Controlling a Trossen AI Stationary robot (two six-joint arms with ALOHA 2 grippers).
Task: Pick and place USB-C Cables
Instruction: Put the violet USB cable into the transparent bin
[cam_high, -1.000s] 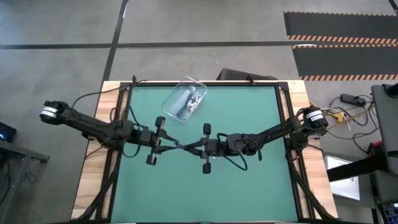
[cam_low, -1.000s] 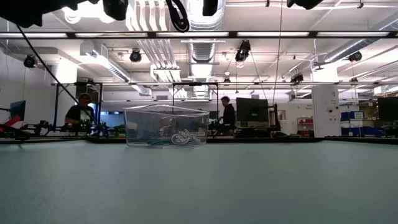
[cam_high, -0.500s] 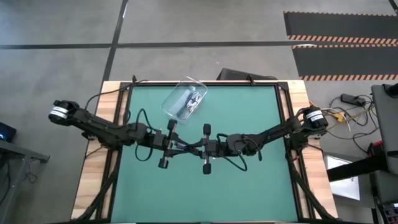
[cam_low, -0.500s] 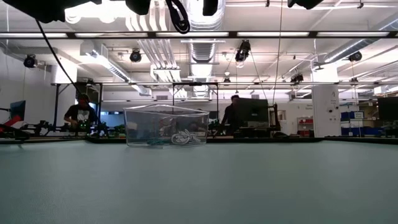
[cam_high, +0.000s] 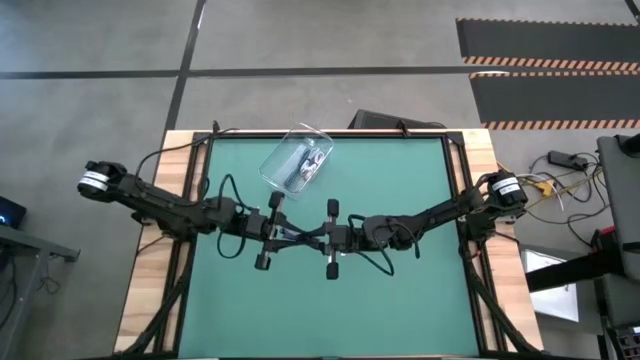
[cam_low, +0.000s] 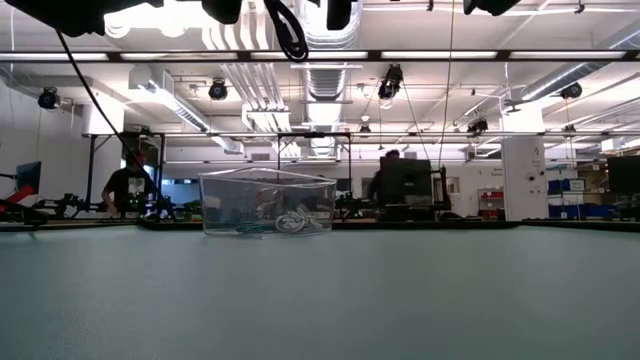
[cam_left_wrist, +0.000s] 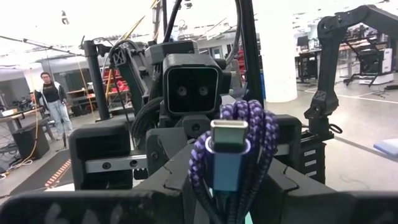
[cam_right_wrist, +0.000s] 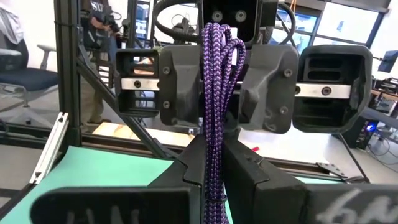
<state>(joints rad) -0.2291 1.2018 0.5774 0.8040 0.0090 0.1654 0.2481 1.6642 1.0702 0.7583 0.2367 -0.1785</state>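
Both grippers meet mid-table (cam_high: 420, 300), left (cam_high: 290, 236) and right (cam_high: 305, 238), right fingers apparently clamped on one purple cable (cam_right_wrist: 214, 93), left fingers still part open around it.

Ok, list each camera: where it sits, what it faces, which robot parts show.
High: overhead, looking straight down on the table; both arms, left gripper meeting right gripper.
Low: tabletop height, facing the clear box; arm parts at the top edge.
Left wrist: faces the right gripper; own gripper is part open around the purple cable.
Right wrist: faces the left gripper.
Shared: both wrist views show that cable.
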